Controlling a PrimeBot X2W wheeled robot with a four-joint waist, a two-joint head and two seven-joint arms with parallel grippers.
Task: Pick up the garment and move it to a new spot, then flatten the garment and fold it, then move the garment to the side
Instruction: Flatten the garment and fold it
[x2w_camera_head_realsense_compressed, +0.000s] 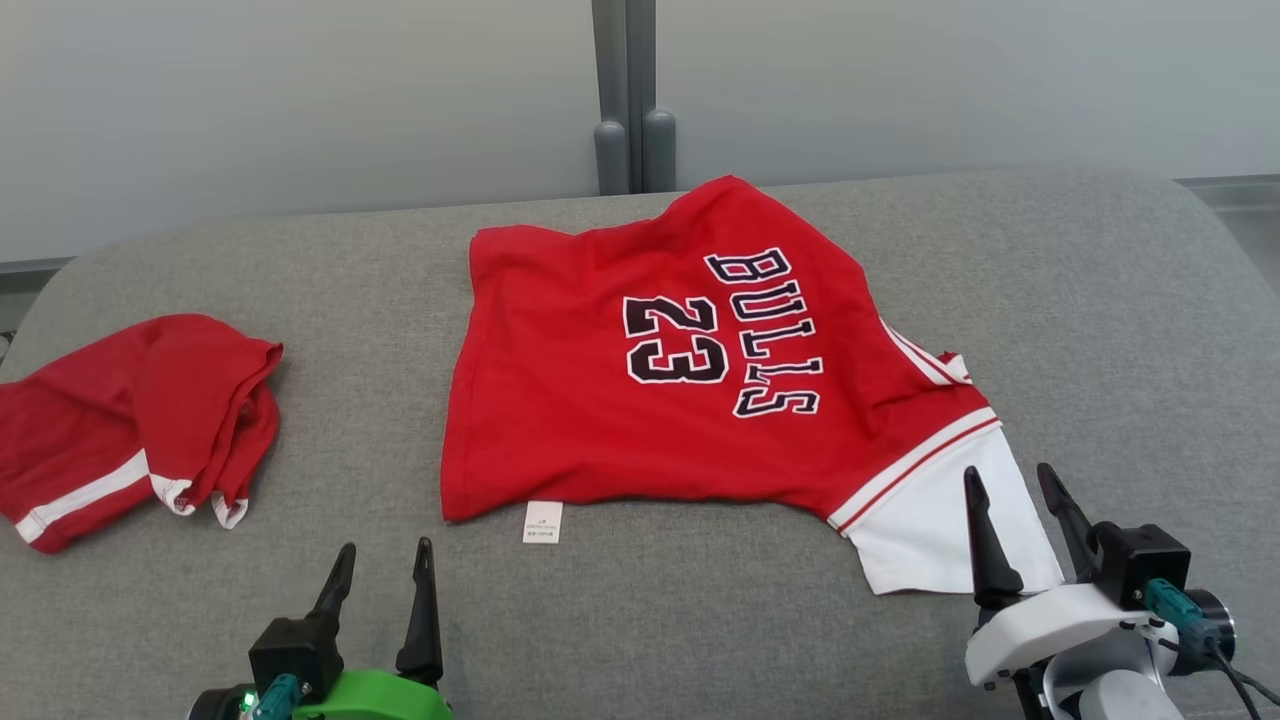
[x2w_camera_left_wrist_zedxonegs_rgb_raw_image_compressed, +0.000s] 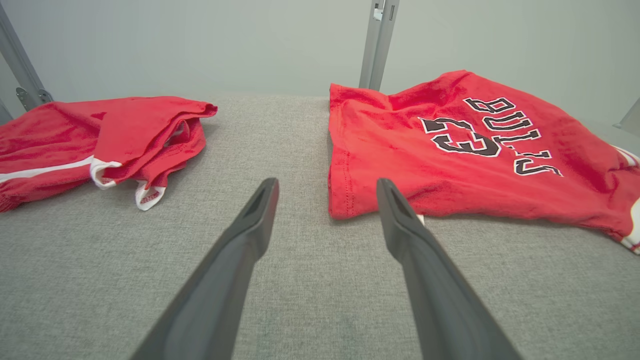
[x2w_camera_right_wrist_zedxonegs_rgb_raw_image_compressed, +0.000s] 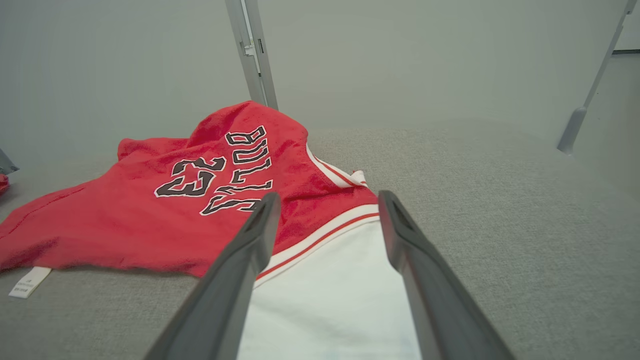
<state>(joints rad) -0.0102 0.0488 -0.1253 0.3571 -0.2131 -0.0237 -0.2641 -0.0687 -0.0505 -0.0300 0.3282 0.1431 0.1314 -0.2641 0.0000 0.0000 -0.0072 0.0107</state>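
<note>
A red jersey (x2w_camera_head_realsense_compressed: 560, 420) lettered BULLS 23 lies in the middle of a grey cushioned surface (x2w_camera_head_realsense_compressed: 700, 630), spread mostly flat with a raised hump at its far edge and a white panel (x2w_camera_head_realsense_compressed: 930, 530) with striped trim at its near right corner. It looks like thin, light, limp knit cloth. It would likely sag and drape from any pinch, bunch if dragged across the textured cover, and would not break or slip easily. Good places to take hold appear to be the corners and hems: the white panel on the right and the near left hem corner beside the small white care label (x2w_camera_head_realsense_compressed: 542, 521), so that both arms can lift it stretched between them. The right end effector (x2w_camera_head_realsense_compressed: 1008, 472) has its two dark fingers apart and holds nothing. In the right wrist view they straddle the white panel, with the striped trim just beyond the tips, and whether the tips touch the cloth cannot be told. The left end effector (x2w_camera_head_realsense_compressed: 385, 548) also has its fingers apart and empty, over bare grey cover. The jersey's near left corner lies just ahead of it and to its right, close to the right finger's tip in the left wrist view. A second red garment (x2w_camera_head_realsense_compressed: 130, 420) with white stripes lies crumpled well apart at the far left.
</note>
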